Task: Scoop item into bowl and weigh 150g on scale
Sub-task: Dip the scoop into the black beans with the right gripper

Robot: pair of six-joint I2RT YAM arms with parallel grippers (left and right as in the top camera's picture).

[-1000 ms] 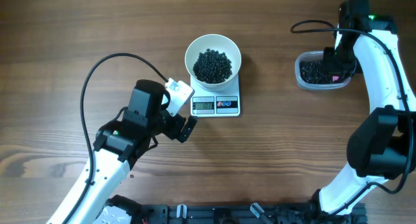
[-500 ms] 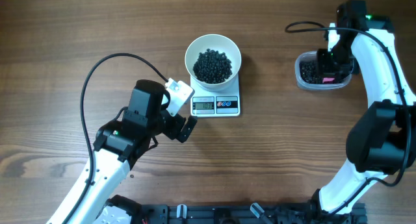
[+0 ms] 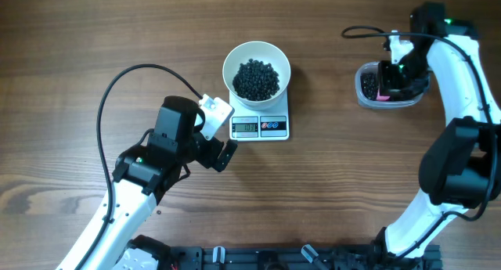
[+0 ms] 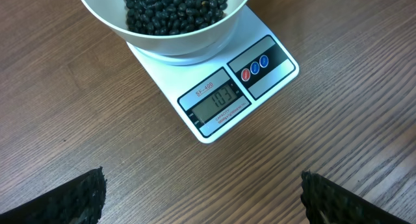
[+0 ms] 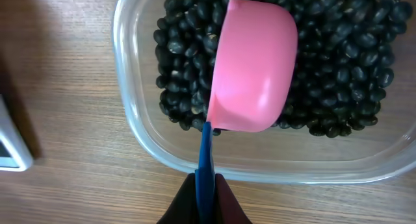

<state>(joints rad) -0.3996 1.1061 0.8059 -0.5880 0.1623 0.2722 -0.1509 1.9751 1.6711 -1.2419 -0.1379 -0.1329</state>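
The white bowl (image 3: pixel 257 70) (image 4: pixel 162 36) stands on the small white scale (image 3: pixel 261 127) (image 4: pixel 250 87), holding a heap of black beans, the item (image 3: pixel 256 79) (image 4: pixel 169 10). The display (image 4: pixel 218 100) reads 103. More beans (image 5: pixel 344 74) fill the clear tub (image 3: pixel 362 95) (image 5: pixel 133 126) at the right. My right gripper (image 3: pixel 389 77) (image 5: pixel 207 188) is shut on the blue handle (image 5: pixel 205 152) of a pink scoop (image 3: pixel 383 96) (image 5: pixel 253 65), which lies over the tub's beans with its smooth outer side facing the wrist camera. My left gripper (image 3: pixel 221 147) (image 4: pixel 201 198) stands open above bare wood, just in front of the scale.
A black cable (image 3: pixel 129 78) loops from the left arm over the table. Another cable (image 3: pixel 364 31) runs behind the tub. The right arm (image 3: pixel 462 106) reaches along the table's right side. A dark rail (image 3: pixel 258 258) lies at the near edge.
My right gripper has shifted left over the tub, and the pink scoop has moved with it onto the beans. The left arm, bowl and scale have not moved.
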